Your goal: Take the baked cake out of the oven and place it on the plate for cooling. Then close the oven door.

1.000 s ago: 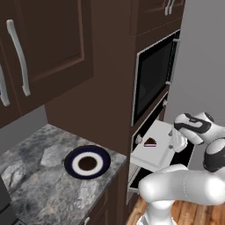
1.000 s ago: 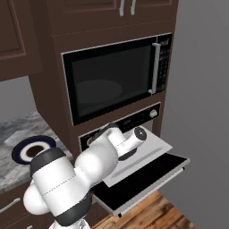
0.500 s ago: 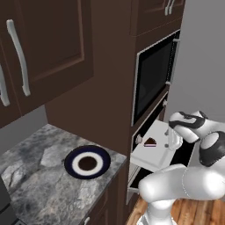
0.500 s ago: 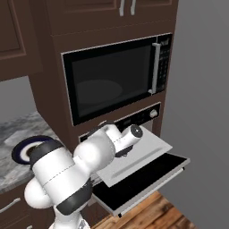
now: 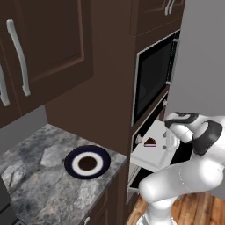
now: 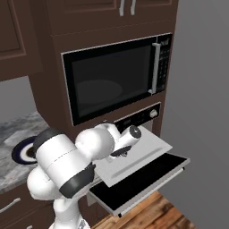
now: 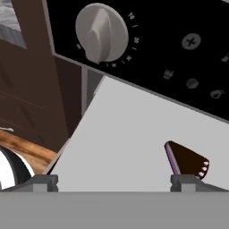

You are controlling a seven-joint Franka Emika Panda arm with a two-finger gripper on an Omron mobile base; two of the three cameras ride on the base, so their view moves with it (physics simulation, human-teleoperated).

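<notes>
The baked cake is a small dark wedge lying on a pale grey tray pulled out of the oven. In the hand view the cake lies just above my right fingertip, on the tray. My gripper is open, hovering low over the tray with nothing between its fingers. In the left base view the gripper is just right of the cake. The oven door hangs open, flat below the tray. The plate sits bare on the stone counter to the left.
The oven's round knob and dark control panel are close ahead of the hand. A black-glass microwave sits above the oven. The marble counter lies left of the oven column, under dark cabinets. A wooden floor shows below the door.
The hand has shifted a little left and lower over the tray, toward the cake. The cake, tray, plate and door have not moved.
</notes>
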